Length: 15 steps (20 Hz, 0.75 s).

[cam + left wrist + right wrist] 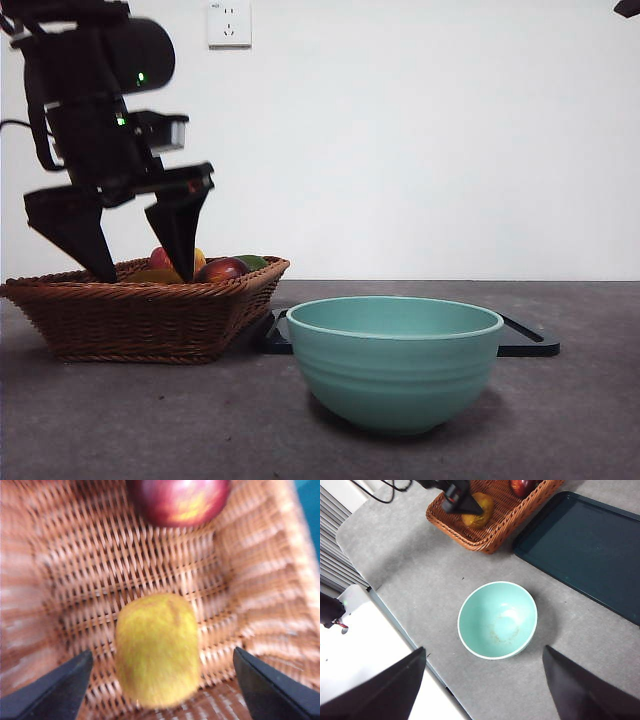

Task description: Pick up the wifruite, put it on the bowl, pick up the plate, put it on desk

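Note:
The brownish-yellow oval wifruite [157, 650] lies on the floor of a wicker basket [140, 320]. My left gripper [162, 652] is open and reaches down into the basket, with one jaw on each side of the wifruite [479, 509] and a gap to each. The teal bowl [395, 360] stands empty on the grey desk [580, 420], to the right of the basket. Behind the bowl lies the plate [585, 545], a flat dark rectangular tray. High to the right of the bowl [497, 620] my right gripper [485, 649] hangs open and holds nothing.
A red-yellow apple [177, 500] lies deeper in the basket, with more fruit [222, 268] showing above its rim. The plate [525, 345] lies close to the basket's right side. The desk's edge [405, 630] runs close to the bowl.

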Motion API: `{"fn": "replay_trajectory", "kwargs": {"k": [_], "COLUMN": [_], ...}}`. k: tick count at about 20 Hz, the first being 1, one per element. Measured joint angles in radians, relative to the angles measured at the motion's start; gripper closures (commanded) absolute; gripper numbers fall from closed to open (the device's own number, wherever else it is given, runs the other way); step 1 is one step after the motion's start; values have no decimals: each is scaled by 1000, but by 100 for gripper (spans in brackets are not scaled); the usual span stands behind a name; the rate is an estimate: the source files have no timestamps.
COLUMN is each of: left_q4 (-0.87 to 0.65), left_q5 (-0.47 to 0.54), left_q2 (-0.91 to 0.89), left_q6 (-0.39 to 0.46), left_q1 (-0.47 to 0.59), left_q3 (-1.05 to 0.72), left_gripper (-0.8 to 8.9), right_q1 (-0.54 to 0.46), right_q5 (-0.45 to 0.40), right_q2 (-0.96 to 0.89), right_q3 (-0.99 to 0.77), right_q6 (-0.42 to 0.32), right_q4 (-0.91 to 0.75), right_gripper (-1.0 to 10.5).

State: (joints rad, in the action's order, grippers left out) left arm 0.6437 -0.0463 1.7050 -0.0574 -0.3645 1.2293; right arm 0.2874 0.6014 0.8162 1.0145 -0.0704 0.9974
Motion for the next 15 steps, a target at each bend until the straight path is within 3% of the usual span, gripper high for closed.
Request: {"fn": "replay_trajectory", "kwargs": {"k": [5,9,15], "left_q4": [-28,-32,-33], "left_q5": [0,1,3], "left_q2": [38,38,38], "left_q6": [1,8,8], "left_q1": [0,0,0], "left_q3": [0,0,0], "left_gripper": [386,590,601], "right_q1": [0,0,0], "right_q5": [0,0,0], "right_q2": [0,0,0], "right_q3": [0,0,0], "right_q6": [0,0,0], "right_q4": [0,0,0], "right_gripper": [572,572,572]}}
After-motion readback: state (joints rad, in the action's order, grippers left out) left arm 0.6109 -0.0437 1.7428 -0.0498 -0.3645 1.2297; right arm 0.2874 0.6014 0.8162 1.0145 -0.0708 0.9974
